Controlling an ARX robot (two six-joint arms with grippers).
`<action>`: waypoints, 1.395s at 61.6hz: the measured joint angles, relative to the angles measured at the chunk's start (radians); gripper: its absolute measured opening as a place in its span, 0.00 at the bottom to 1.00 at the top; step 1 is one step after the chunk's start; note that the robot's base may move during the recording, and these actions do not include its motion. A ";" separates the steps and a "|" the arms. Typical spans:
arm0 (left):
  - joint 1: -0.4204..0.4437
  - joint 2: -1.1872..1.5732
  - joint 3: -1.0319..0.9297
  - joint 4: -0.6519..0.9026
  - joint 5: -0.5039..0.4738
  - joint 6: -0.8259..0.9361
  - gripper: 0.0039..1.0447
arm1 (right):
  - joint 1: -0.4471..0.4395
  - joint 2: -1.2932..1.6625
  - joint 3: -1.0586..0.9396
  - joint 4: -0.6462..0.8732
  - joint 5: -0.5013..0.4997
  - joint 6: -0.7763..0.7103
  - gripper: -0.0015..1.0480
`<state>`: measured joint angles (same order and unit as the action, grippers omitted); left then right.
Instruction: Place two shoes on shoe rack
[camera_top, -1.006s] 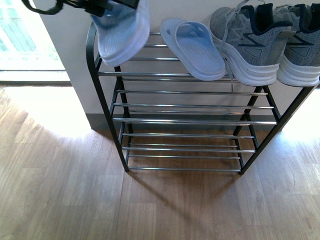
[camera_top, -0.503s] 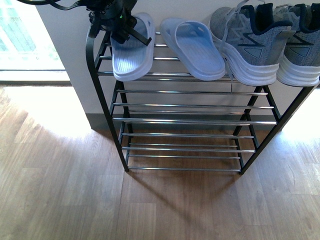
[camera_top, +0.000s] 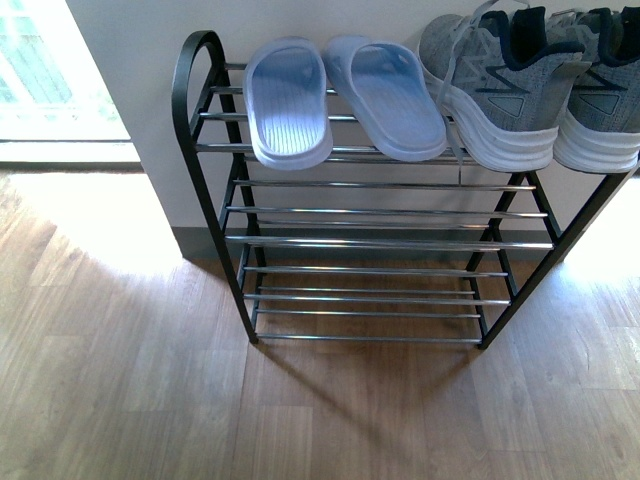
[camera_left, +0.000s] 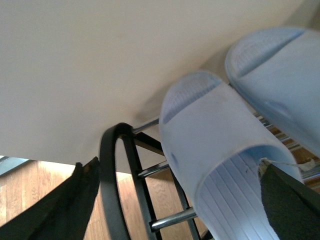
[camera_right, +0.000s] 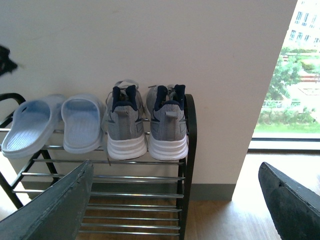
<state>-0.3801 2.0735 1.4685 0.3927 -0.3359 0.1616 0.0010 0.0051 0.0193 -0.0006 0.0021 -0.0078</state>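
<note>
Front view: neither arm visible; the shoe rack fills mid-frame, and the two shoes sit on its top tier, upper right. Right wrist view alone shows both heels side by side, with the right claw spread wide. Left claw also apart, framing a ribbed pale-blue slipper. Bars thin, chromed.

Sunlit wood floor, cream wall

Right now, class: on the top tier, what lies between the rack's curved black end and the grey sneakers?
Two pale blue slides lie side by side between the shoe rack end and the grey sneakers, clearest in the front view.
</note>
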 joint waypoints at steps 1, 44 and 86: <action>0.003 -0.011 -0.027 0.045 0.000 -0.021 0.75 | 0.000 0.000 0.000 0.000 0.000 0.000 0.91; 0.225 -0.590 -1.062 0.675 0.183 -0.158 0.01 | 0.000 0.000 0.000 0.000 0.000 0.000 0.91; 0.376 -1.069 -1.404 0.535 0.333 -0.159 0.01 | 0.000 0.000 0.000 0.000 0.000 0.000 0.91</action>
<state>-0.0044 1.0042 0.0647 0.9276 -0.0025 0.0021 0.0010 0.0051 0.0193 -0.0006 0.0021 -0.0074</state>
